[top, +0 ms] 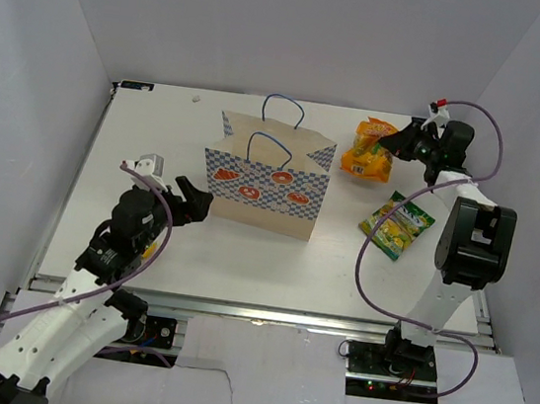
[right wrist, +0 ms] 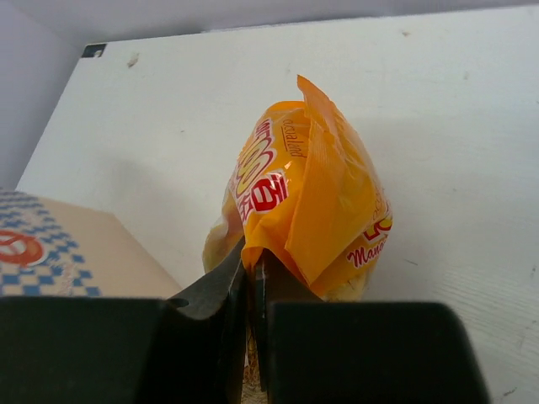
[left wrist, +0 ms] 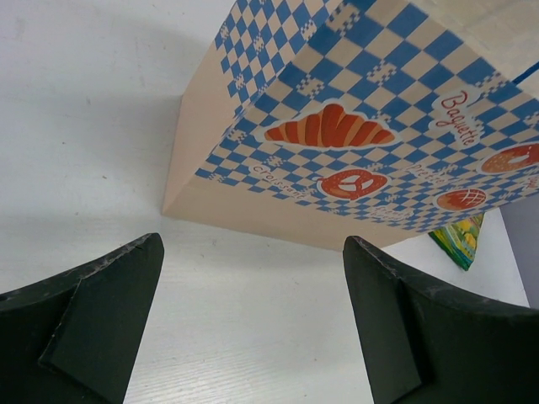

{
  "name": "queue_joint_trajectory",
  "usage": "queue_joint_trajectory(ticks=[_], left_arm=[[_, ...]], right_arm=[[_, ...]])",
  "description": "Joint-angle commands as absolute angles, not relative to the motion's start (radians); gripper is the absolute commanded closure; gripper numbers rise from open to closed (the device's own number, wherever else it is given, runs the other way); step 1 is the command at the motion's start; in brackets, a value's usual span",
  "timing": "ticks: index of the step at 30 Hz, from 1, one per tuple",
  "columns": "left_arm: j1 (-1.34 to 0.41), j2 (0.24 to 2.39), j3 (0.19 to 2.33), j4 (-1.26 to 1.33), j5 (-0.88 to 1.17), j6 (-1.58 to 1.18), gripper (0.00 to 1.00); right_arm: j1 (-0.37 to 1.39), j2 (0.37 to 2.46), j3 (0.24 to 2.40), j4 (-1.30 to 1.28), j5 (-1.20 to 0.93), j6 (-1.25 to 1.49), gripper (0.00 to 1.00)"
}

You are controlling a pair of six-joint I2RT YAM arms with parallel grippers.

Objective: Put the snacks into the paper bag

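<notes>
Right wrist view: the right gripper point(right wrist: 251, 265) is clamped on the orange pouch point(right wrist: 324, 194), right of the paper bag point(top: 264, 189). The left gripper point(top: 195, 200) gapes wide beside the bag.

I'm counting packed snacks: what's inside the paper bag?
Through the open mouth of the paper bag only tan inner wall shows, no snack. Its walls hide the bottom. The orange pouch and green-yellow pouch are outside it.

White table point(top: 243, 258), matte surface; plain white walls point(top: 303, 27) enclose three sides. Small speck point(top: 196, 99) near far edge.
</notes>
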State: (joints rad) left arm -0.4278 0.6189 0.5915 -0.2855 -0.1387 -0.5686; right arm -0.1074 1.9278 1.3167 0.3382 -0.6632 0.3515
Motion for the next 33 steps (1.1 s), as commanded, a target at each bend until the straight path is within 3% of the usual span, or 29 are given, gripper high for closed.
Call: queue_joint_trajectory(ticks=[1, 12, 21, 33], left_arm=[[-0.431, 0.548, 0.543, -0.259, -0.106, -0.574, 0.02], [-0.431, 0.37, 0.483, -0.311, -0.133, -0.606, 0.02], [-0.431, 0.354, 0.471, -0.347, -0.127, -0.653, 0.02], [-0.431, 0.367, 0.474, -0.344, -0.135, -0.756, 0.02]], right_arm=[[-0.098, 1.763, 1.313, 0.422, -0.804, 0.278, 0.92], [-0.104, 1.534, 1.426, 0.273, -0.779, 0.172, 0.92], [-0.087, 1.444, 1.701, 0.232, -0.848, 0.183, 0.92], [0.222, 1.29, 1.726, 0.12, -0.828, -0.033, 0.92]])
